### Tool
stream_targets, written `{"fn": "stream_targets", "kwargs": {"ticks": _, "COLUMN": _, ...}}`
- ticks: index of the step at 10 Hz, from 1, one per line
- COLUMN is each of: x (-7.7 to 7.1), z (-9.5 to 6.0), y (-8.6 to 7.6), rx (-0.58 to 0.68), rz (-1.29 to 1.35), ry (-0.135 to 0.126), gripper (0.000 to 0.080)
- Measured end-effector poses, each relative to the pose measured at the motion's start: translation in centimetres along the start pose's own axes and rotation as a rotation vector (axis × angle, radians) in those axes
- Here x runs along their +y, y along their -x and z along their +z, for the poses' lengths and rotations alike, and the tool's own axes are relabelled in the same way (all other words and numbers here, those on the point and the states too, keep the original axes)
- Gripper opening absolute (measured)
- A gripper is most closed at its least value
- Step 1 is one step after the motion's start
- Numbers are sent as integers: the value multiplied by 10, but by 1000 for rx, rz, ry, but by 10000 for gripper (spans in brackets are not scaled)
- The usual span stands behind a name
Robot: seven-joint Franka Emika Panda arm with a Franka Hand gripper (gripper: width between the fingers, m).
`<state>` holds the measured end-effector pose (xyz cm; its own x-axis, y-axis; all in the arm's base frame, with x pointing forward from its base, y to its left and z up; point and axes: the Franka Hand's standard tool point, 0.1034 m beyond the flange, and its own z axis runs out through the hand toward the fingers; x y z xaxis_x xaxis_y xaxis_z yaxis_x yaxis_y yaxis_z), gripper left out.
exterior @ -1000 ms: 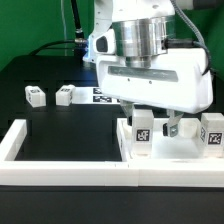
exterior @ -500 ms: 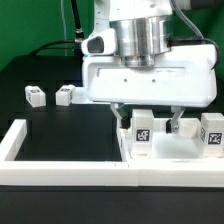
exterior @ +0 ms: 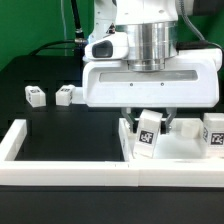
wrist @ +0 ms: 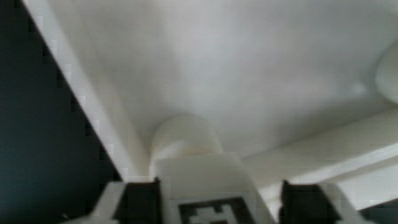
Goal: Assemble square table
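Note:
My gripper (exterior: 149,121) hangs low over the white square tabletop (exterior: 185,150), which lies at the exterior view's right against the front wall. Its fingers (exterior: 130,118) are closing on a white tagged leg block (exterior: 148,133) that stands tilted on the slab. In the wrist view the same leg (wrist: 210,175) sits between the dark fingers (wrist: 139,200), with the white slab (wrist: 231,70) behind it. Another leg (exterior: 213,133) stands on the slab to the right. Two more legs (exterior: 35,96) (exterior: 66,95) lie on the black table at the far left.
The long white U-shaped border wall (exterior: 60,170) runs along the front and up the left side (exterior: 14,140). The arm's wide white hand body (exterior: 150,85) hides the table behind it. Black table surface (exterior: 70,130) lies between the wall and the slab.
The gripper has turned and partly closed. The leg between the fingers, upright before, now leans and sits a little further right.

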<state>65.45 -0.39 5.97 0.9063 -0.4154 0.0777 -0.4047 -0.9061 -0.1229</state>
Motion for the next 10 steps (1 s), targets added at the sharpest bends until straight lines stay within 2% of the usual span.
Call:
{"fn": "stream_targets", "kwargs": {"ticks": 1, "x": -1, "z": 0, "y": 1, "rx": 0, "rz": 73, "ry": -1, "gripper": 288}}
{"fn": "stream_targets", "kwargs": {"ticks": 4, "x": -7, "z": 3, "y": 1, "rx": -13, "rz": 437, "ry": 6, "gripper": 288}}
{"fn": "stream_targets", "kwargs": {"ticks": 5, "x": -8, "z": 3, "y": -1, "rx": -41, "rz": 598, "ry": 0, "gripper": 288}}
{"fn": "stream_targets", "kwargs": {"ticks": 6, "x": -10, "z": 3, "y": -4, "rx": -81, "rz": 809, "ry": -22, "gripper": 288}}
{"fn": "stream_targets", "kwargs": {"ticks": 7, "x": -11, "z": 3, "y": -7, "rx": -127, "rz": 1017, "ry": -65, "gripper": 288}}
{"fn": "stream_targets", "kwargs": {"ticks": 10, "x": -10, "z": 3, "y": -9, "rx": -149, "rz": 1087, "ry": -70, "gripper": 288}}
